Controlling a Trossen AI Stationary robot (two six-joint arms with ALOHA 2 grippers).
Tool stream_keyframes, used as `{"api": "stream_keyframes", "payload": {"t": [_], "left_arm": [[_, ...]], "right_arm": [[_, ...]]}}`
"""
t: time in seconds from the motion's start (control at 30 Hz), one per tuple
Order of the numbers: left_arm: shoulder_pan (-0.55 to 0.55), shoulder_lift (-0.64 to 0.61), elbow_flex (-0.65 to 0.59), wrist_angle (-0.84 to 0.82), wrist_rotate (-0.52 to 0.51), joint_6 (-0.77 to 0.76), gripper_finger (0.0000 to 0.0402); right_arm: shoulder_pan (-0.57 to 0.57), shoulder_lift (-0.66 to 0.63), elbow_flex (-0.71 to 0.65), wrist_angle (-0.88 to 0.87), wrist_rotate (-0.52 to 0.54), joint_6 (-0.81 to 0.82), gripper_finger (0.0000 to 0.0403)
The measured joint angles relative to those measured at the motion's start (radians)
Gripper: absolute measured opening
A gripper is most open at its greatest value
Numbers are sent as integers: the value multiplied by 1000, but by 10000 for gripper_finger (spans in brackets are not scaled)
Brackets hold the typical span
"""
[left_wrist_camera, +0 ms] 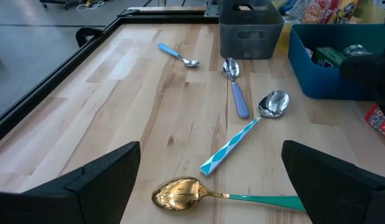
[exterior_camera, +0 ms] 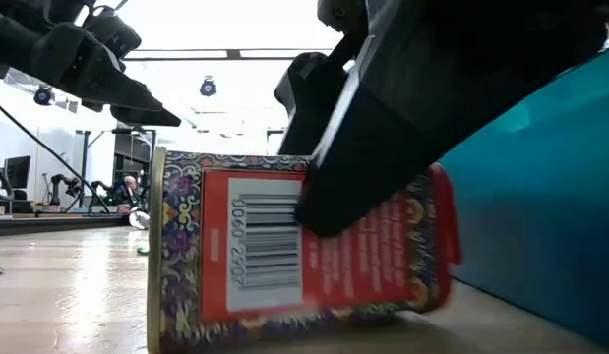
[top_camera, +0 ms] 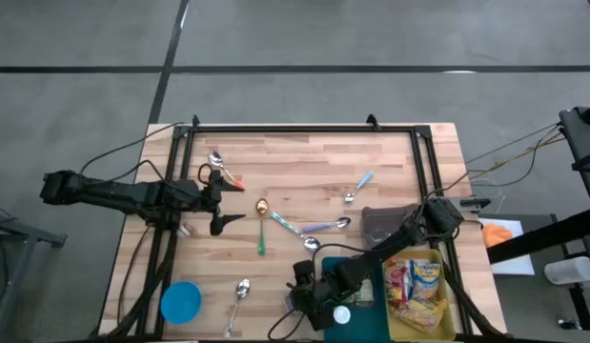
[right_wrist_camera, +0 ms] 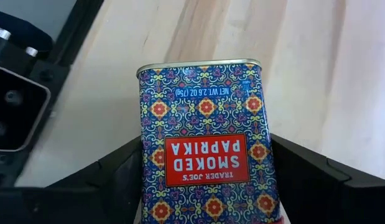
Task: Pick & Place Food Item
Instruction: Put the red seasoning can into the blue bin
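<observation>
Blue-patterned paprika tin [right_wrist_camera: 204, 149] sits pinched between the right gripper's [right_wrist_camera: 208, 186] fingers, apparently resting on the table [right_wrist_camera: 316, 56], low centre frame; left gripper [left_wrist_camera: 211, 180] hovers spread.

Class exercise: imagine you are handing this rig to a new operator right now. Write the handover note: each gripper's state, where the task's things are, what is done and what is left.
Right gripper: closed on the smoked paprika tin, at the table's near edge beside the blue bin. In the low view the tin tilts, one end on the wood.
Left gripper: open, empty, hovering over the gold spoon with the green handle on the left side of the table.
Done: tin gripped.
Left: lift the tin and set it down, probably in the blue bin; the destination is a guess. The bin already holds other items.
</observation>
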Motion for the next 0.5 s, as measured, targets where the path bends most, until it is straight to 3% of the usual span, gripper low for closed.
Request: {"api": "stream_keyframes", "payload": {"t": [0.27,0.5], "left_arm": [[0,0,0,0,0,0,392],[0,0,0,0,0,-1,392]], "right_arm": [[-2,-9,74,-79,72,-33,281],[-2,-12,175,-215,73,33,302]]}}
